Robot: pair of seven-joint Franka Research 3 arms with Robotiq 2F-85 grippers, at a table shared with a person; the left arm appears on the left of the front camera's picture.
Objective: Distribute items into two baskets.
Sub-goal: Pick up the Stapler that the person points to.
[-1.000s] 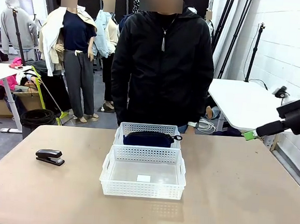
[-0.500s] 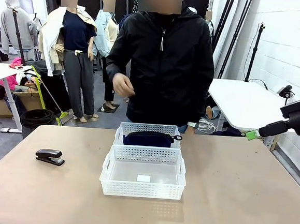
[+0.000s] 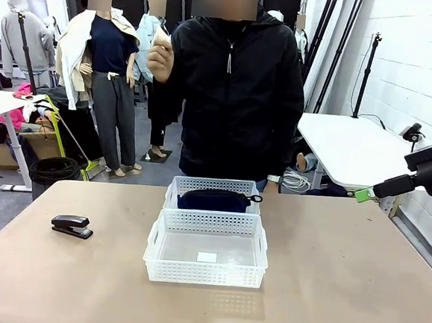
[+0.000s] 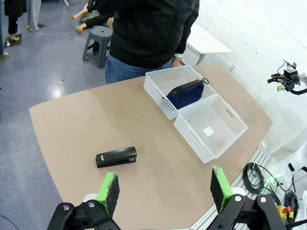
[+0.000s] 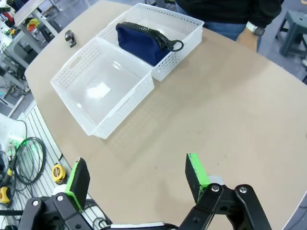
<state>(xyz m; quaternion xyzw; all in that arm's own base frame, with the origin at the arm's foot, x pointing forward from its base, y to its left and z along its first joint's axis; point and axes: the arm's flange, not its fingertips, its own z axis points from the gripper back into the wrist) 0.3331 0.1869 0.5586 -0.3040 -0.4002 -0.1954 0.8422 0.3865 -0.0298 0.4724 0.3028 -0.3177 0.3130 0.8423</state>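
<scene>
1. At the table's right edge, the right gripper [image 3: 363, 193] hangs above and outside the tabletop. Its wrist view shows the green pads wide apart with nothing between them.
2. Left gripper [image 4: 163, 189] hovers high over the left side of the table [image 4: 67, 124], pads spread wide, holding nothing.
3. Person's hand [image 3: 159, 56] is raised to shoulder height, fingers curled, well clear of the table.
4. Navy pouch [image 3: 214, 199] lies inside the far basket [image 3: 214, 184], spanning most of its width.
5. Near basket [image 3: 204, 270] touches the far basket wall to wall; a white label lies on its floor.
6. Stapler [image 3: 72, 226] lies flat on bare tabletop, well left of both baskets, near the left edge.
7. Open tabletop extends on both sides of the baskets and along the near edge.
</scene>
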